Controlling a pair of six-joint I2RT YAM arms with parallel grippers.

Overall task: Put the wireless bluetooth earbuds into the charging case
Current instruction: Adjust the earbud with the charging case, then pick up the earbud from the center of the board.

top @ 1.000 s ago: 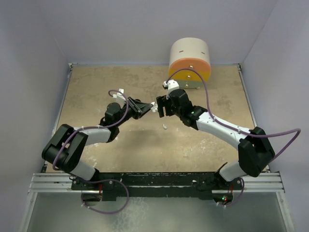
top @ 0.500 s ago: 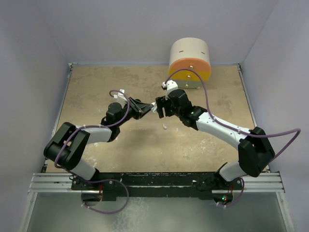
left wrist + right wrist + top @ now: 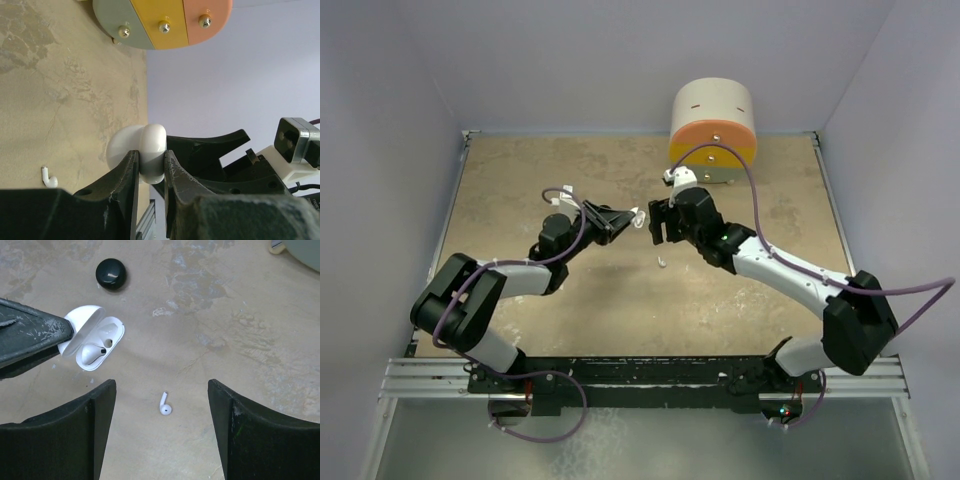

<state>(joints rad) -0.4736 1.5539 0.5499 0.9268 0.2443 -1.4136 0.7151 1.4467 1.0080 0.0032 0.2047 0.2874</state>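
My left gripper (image 3: pixel 626 217) is shut on the white charging case (image 3: pixel 638 213) and holds it above the table. In the left wrist view the case (image 3: pixel 150 152) sits pinched between the two fingers. In the right wrist view the case (image 3: pixel 95 342) is open, with one white earbud (image 3: pixel 91 354) seated in it. A second white earbud (image 3: pixel 165 406) lies loose on the table, also in the top view (image 3: pixel 662 263) and the left wrist view (image 3: pixel 48 178). My right gripper (image 3: pixel 161 390) is open and empty, above the loose earbud and just right of the case. No black earbuds show.
A black round disc (image 3: pixel 111 273) lies on the table beyond the case. A beige and orange cylinder block (image 3: pixel 713 125) stands at the back wall; its coloured face shows in the left wrist view (image 3: pixel 162 20). Grey walls close in the tan table (image 3: pixel 520 180).
My right gripper has drawn a little to the right, away from the case, leaving a small gap. My left gripper still holds the case and has barely moved.
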